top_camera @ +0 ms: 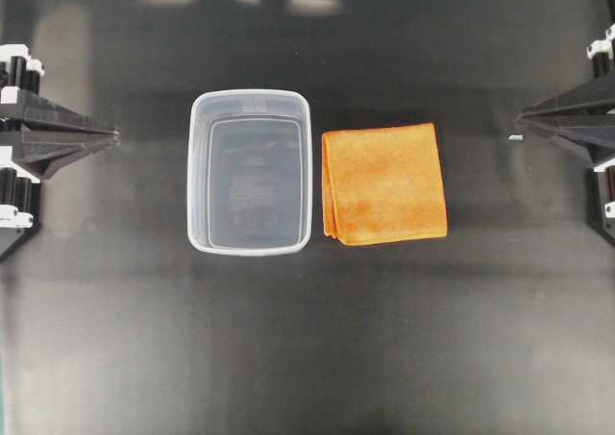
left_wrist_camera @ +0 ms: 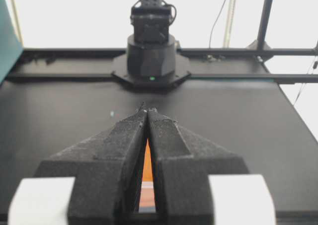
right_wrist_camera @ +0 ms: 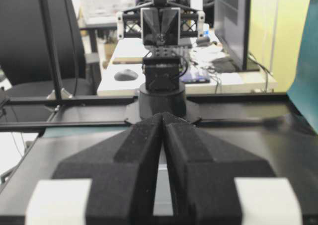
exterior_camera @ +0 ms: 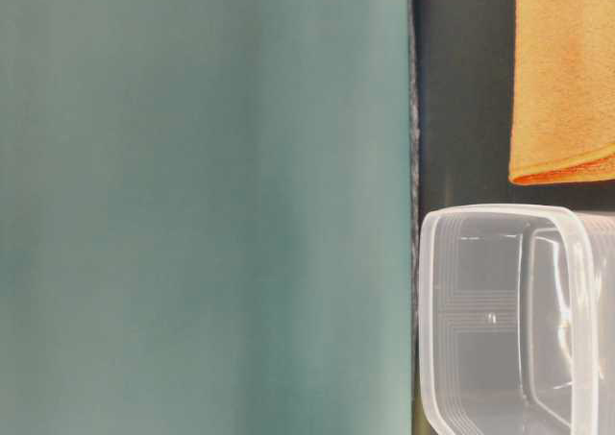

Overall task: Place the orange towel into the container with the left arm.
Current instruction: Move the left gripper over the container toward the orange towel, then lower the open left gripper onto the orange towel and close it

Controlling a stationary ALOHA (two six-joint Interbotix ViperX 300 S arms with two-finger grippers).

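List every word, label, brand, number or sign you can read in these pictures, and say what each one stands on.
None can be read.
container: faint moulded marks on its clear floor, seen from overhead, too small and blurred to read.
orange towel: no label or print shows.
left gripper and right gripper: no writing shows.
Items on the desk behind the table, in the right wrist view: too blurred to read.

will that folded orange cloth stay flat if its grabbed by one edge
Probably not. The folded orange microfibre cloth lies in soft stacked layers, so it would likely droop and unfold. Its fuzzy nap should grip well rather than slip. It looks light, so pushing may bunch it toward the clear plastic tub.
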